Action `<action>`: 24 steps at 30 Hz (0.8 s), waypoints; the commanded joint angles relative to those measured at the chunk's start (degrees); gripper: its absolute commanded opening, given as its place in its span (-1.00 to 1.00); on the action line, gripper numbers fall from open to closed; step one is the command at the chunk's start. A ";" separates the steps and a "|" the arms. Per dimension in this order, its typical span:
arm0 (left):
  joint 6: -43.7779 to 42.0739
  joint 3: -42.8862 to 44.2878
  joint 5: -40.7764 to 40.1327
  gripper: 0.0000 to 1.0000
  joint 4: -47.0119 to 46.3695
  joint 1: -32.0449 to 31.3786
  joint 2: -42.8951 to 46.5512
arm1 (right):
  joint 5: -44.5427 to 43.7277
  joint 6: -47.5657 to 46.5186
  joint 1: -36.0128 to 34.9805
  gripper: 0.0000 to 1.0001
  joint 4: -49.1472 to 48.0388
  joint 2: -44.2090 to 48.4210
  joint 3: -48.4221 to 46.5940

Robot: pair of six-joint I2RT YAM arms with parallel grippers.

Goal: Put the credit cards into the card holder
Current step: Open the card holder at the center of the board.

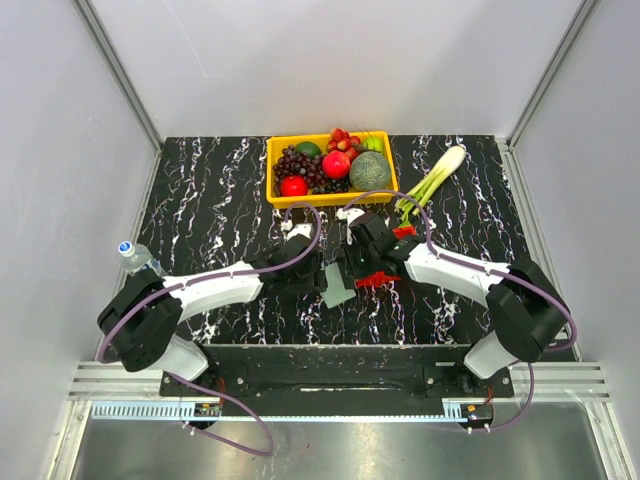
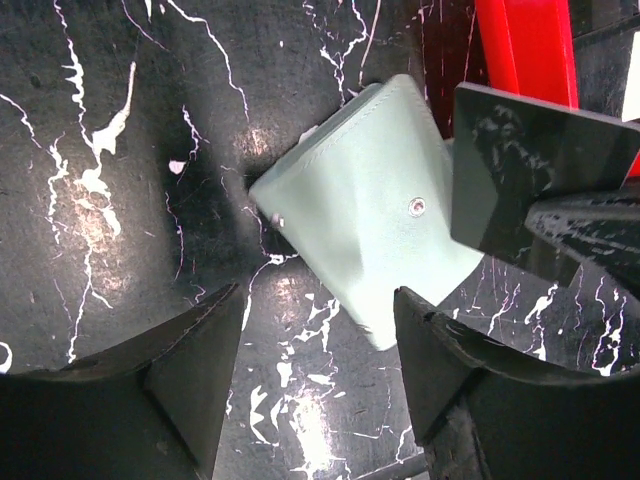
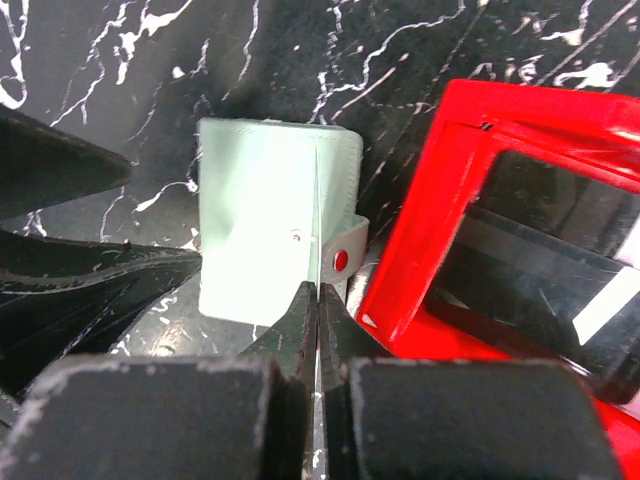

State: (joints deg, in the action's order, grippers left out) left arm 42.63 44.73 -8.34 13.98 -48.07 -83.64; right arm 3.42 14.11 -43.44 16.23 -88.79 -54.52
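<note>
The card holder (image 1: 337,285) (image 2: 370,210) (image 3: 260,230) is a pale grey-green pouch lying on the black marbled table. My left gripper (image 1: 318,278) (image 2: 318,300) is open just short of it, the pouch's near corner between its fingertips. My right gripper (image 1: 352,270) (image 3: 317,290) is shut on a dark credit card (image 2: 520,170), held on edge over the pouch; in the right wrist view the card shows only as a thin line. Further cards (image 3: 560,230) lie in the red basket (image 3: 440,200) (image 2: 525,45) beside the pouch.
At the back stands a yellow basket (image 1: 328,165) of fruit, with a green onion (image 1: 432,180) to its right. A water bottle (image 1: 138,256) stands at the table's left edge by the left arm. White walls close in the table.
</note>
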 commanded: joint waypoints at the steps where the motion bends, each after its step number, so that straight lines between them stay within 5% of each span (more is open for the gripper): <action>1: 0.17 0.27 -1.59 0.30 -3.25 -0.35 -1.26 | -9.21 -1.80 -0.24 -1.00 0.29 1.17 -2.78; 13: -0.19 2.56 0.25 0.26 -4.48 -0.35 -6.89 | -6.16 -4.62 -0.24 -1.00 1.08 0.29 -3.83; 18: 6.40 -1.57 4.73 0.45 -13.17 -0.35 -7.07 | -1.75 -3.21 -0.33 -1.00 0.91 -0.50 -3.23; 21: 8.08 -2.63 5.79 0.30 -16.43 -0.18 -8.03 | -2.19 -3.21 -0.24 -1.00 0.65 -0.15 -2.61; 24: 9.13 -3.33 5.97 -0.09 -17.49 -0.35 -7.95 | -2.19 -3.12 -0.24 -1.00 0.38 0.11 -2.08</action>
State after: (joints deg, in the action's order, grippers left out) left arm 48.27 42.92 -4.99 1.52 -48.10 -90.59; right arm 0.16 10.94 -43.51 17.43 -89.06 -56.07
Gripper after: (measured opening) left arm 0.556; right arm 0.011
